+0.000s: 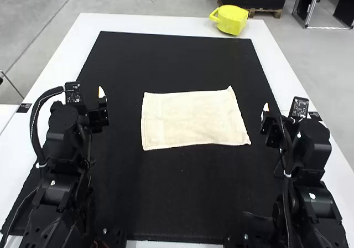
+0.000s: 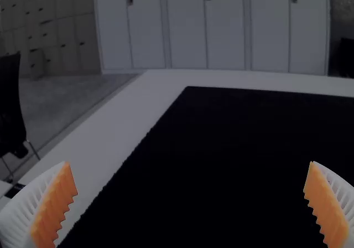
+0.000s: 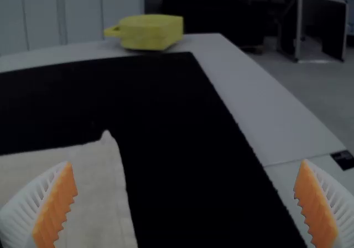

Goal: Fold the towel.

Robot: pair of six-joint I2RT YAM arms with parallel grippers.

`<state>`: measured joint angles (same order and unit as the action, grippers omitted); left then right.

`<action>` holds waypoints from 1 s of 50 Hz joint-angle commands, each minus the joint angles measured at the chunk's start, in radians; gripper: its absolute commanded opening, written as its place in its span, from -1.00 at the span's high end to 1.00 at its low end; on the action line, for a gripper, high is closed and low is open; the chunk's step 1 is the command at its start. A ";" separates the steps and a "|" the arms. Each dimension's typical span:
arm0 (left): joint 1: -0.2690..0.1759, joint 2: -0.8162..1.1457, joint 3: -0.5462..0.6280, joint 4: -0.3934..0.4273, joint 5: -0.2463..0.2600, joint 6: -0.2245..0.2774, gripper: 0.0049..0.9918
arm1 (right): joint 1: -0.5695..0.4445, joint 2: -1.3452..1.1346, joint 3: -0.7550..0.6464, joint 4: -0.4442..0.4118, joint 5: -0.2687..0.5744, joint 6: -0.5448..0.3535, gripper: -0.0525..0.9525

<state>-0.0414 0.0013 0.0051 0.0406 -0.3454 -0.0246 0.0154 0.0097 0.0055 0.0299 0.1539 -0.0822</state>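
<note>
High view: left gripper point(image 1: 102, 97) and right gripper point(image 1: 266, 109), one on each side of the cloth, neither touching it. Left wrist view: white ribbed fingers with orange pads point(image 2: 57, 203), spread wide, nothing pinched between them. Right wrist view: same kind of fingers, orange pads point(image 3: 59, 203), also spread wide – nothing held.

Next outward, cream rectangular cloth towel point(image 1: 191, 119): on the mat between the two grippers, apart from both. Lies flat, longer side running left to right; cannot tell if it is one layer or already folded over. Far right corner comes to a small raised point, near right corner sticks out past the far one; right edge slants. Long edges slightly wavy, surface lightly creased. Right wrist view also has the towel's right part, with the peaked corner.

Under it, large black cloth-like mat point(image 1: 166, 198), covering most of the white tabletop point(image 1: 61, 65). Left gripper is over the mat near its left side, right gripper near its right side.

Farther out, bright yellow angular object with a loop handle point(image 1: 231, 21): on the white tabletop at the far right, just beyond the mat, handle pointing left – well apart from the towel and both grippers.
</note>
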 commanded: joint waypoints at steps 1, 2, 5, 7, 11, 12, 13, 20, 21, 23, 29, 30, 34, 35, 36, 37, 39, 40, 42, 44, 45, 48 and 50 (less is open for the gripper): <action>-0.008 -0.004 -0.004 0.004 -0.014 -0.012 -0.95 | -0.003 -0.007 -0.006 0.005 -0.008 0.009 -0.92; -0.008 -0.004 -0.004 0.004 -0.014 -0.012 -0.95 | -0.003 -0.008 -0.006 0.005 -0.008 0.009 -0.92; -0.008 -0.006 -0.004 0.004 -0.014 -0.012 -0.95 | -0.003 -0.007 -0.006 0.005 -0.008 0.009 -0.92; -0.008 -0.006 -0.004 0.004 -0.014 -0.014 -0.95 | -0.003 -0.007 -0.006 0.005 -0.008 0.009 -0.92; -0.008 -0.006 -0.004 0.004 -0.014 -0.012 -0.95 | -0.003 -0.008 -0.006 0.005 -0.008 0.009 -0.92; -0.008 -0.006 -0.004 0.004 -0.014 -0.012 -0.95 | -0.003 -0.007 -0.006 0.005 -0.008 0.009 -0.92; -0.008 -0.004 -0.004 0.004 -0.014 -0.012 -0.95 | -0.003 -0.007 -0.006 0.005 -0.008 0.009 -0.92; -0.008 -0.006 -0.004 0.004 -0.014 -0.014 -0.95 | -0.003 -0.008 -0.006 0.005 -0.008 0.009 -0.92; -0.008 -0.006 -0.004 0.004 -0.014 -0.014 -0.95 | -0.003 -0.007 -0.006 0.005 -0.008 0.009 -0.92; -0.008 -0.004 -0.004 0.004 -0.014 -0.014 -0.95 | -0.003 -0.007 -0.006 0.005 -0.008 0.009 -0.92; -0.008 -0.004 -0.004 0.004 -0.014 -0.014 -0.95 | -0.003 -0.007 -0.006 0.005 -0.008 0.009 -0.92; -0.008 -0.006 -0.004 0.004 -0.014 -0.014 -0.95 | -0.003 -0.008 -0.006 0.005 -0.008 0.009 -0.92; -0.008 -0.004 -0.004 0.004 -0.014 -0.014 -0.95 | -0.003 -0.007 -0.006 0.005 -0.008 0.009 -0.92; -0.008 -0.004 -0.004 0.002 -0.014 -0.021 -0.95 | -0.003 -0.008 -0.006 0.005 -0.008 0.009 -0.92; -0.006 -0.006 -0.004 0.001 -0.014 -0.026 -0.95 | -0.002 -0.008 -0.006 0.005 -0.008 0.009 -0.92; -0.006 -0.006 -0.004 -0.001 -0.014 -0.031 -0.95 | -0.003 -0.007 -0.006 0.005 -0.008 0.009 -0.92; -0.006 -0.004 -0.004 -0.001 -0.014 -0.031 -0.95 | -0.003 -0.007 -0.006 0.005 -0.008 0.009 -0.92; -0.006 -0.006 -0.004 -0.001 -0.014 -0.031 -0.95 | -0.003 -0.007 -0.006 0.005 -0.008 0.009 -0.92; -0.006 -0.006 -0.004 -0.001 -0.014 -0.031 -0.95 | -0.003 -0.008 -0.006 0.005 -0.008 0.009 -0.92; -0.006 -0.006 -0.004 -0.001 -0.014 -0.031 -0.95 | -0.003 -0.007 -0.006 0.005 -0.008 0.009 -0.92; -0.006 -0.006 -0.004 -0.001 -0.014 -0.031 -0.95 | -0.003 -0.007 -0.006 0.005 -0.008 0.009 -0.92; -0.008 -0.006 -0.004 -0.001 -0.014 -0.031 -0.95 | -0.003 -0.008 -0.006 0.005 -0.008 0.009 -0.92; -0.006 -0.006 -0.004 -0.001 -0.014 -0.031 -0.95 | -0.003 -0.007 -0.006 0.004 -0.008 0.009 -0.92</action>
<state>-0.0414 0.0013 0.0055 0.0341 -0.3454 -0.0429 0.0154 0.0097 0.0055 0.0303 0.1539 -0.0818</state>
